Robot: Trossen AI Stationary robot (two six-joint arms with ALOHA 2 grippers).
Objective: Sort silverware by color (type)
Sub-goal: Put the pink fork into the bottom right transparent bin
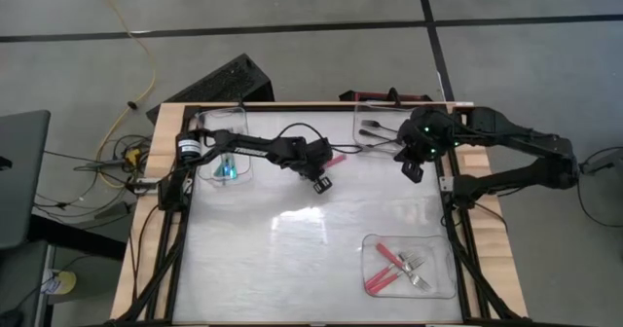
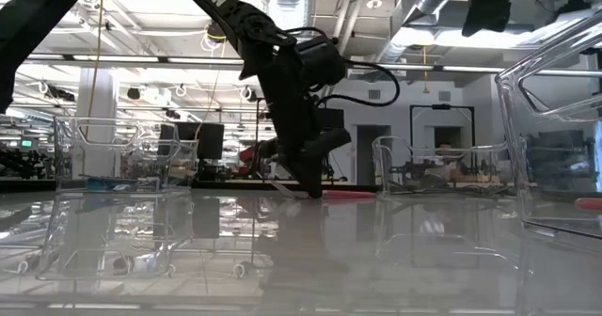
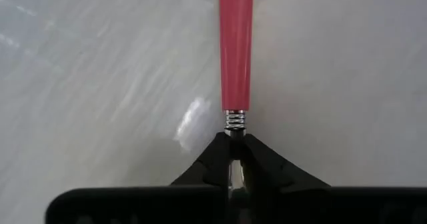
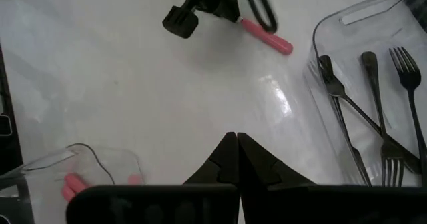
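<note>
Pink-handled fork (image 3: 236, 47) clamped between left jaws, tabletop (image 3: 100, 84)

Three clear plastic trays stand on the table — one at the far left (image 1: 226, 162), one at the far right (image 1: 375, 125), one at the near right (image 1: 409, 267).

Black forks (image 4: 373, 111): four, all in the far right tray.

Red-handled forks: two in the near right tray (image 1: 387, 266), plus one more (image 3: 236, 47) clamped between the left jaws — three in all.

Teal-handled pieces (image 1: 230, 169): at least one in the far left tray; an exact count cannot be made out.
</note>
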